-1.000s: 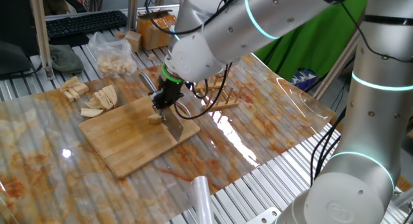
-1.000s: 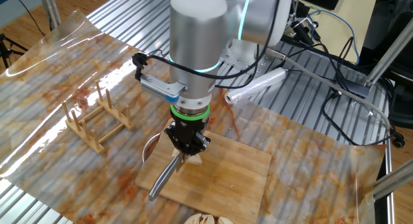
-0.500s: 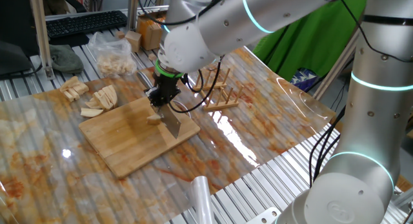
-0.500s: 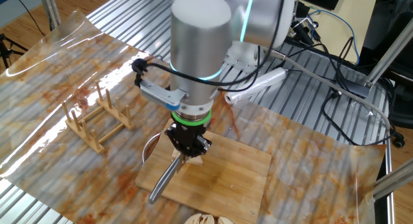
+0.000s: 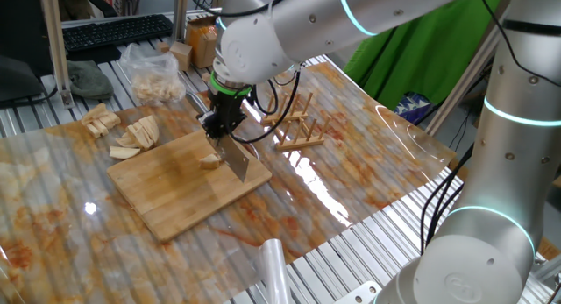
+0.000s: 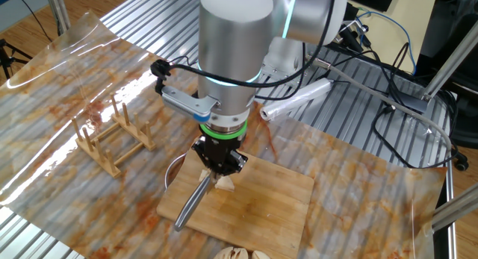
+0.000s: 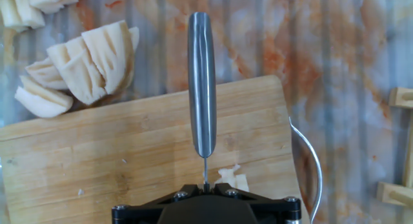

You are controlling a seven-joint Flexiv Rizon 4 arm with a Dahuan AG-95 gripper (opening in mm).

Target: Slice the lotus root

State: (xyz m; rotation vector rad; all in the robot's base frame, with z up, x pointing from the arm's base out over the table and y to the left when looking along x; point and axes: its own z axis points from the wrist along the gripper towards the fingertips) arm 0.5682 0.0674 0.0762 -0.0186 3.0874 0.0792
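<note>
Lotus root, a small pale chunk (image 5: 209,161), is lying on the rectangular bamboo cutting board (image 5: 166,192), just beside the steel cleaver (image 7: 201,88) that the end effector (image 6: 217,163) is clamping by the blade's spine. For a clean slice, I judge the blade should be coming straight down across the chunk, pressing steadily so it is not skidding toward the already-cut pale slices (image 7: 77,69) piled on the surface beyond the board's edge.

We see the black two-finger gripper (image 6: 218,160) clamping a steel knife (image 6: 193,201) over the rectangular wooden cutting board (image 6: 265,203), near the table's front edge.
</note>
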